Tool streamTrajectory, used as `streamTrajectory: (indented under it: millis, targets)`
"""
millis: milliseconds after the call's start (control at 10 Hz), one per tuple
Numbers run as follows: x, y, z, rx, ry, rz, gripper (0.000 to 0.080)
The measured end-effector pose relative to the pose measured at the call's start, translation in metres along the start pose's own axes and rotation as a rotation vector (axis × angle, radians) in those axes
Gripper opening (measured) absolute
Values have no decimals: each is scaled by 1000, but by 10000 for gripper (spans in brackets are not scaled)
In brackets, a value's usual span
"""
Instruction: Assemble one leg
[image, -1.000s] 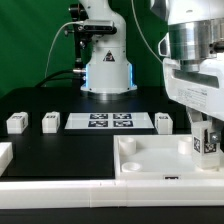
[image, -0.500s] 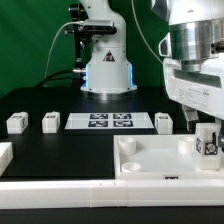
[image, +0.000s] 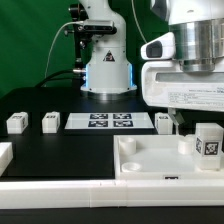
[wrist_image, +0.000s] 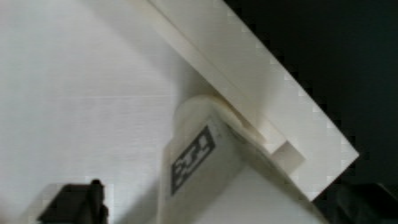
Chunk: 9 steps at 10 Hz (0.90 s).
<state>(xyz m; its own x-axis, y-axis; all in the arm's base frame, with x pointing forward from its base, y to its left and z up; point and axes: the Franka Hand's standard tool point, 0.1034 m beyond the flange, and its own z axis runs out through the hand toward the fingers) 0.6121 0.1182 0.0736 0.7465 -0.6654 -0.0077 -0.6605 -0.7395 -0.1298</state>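
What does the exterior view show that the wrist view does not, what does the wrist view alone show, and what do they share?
Only the exterior view: the robot base, the marker board and three small white blocks on the black table.
Only the wrist view: a close look at both dark gripper fingers, apart from the leg.
Both: the tagged leg standing on the white tray, next to its raised rim.
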Motion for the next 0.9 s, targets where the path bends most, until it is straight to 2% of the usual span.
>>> streamTrajectory:
  millis: [500, 700, 900]
  targets:
    - [1, 1, 0, -20, 9, -595, 649]
    - [3, 3, 0, -38, 13, -841, 649]
    - [7, 6, -1, -46, 12, -989, 649]
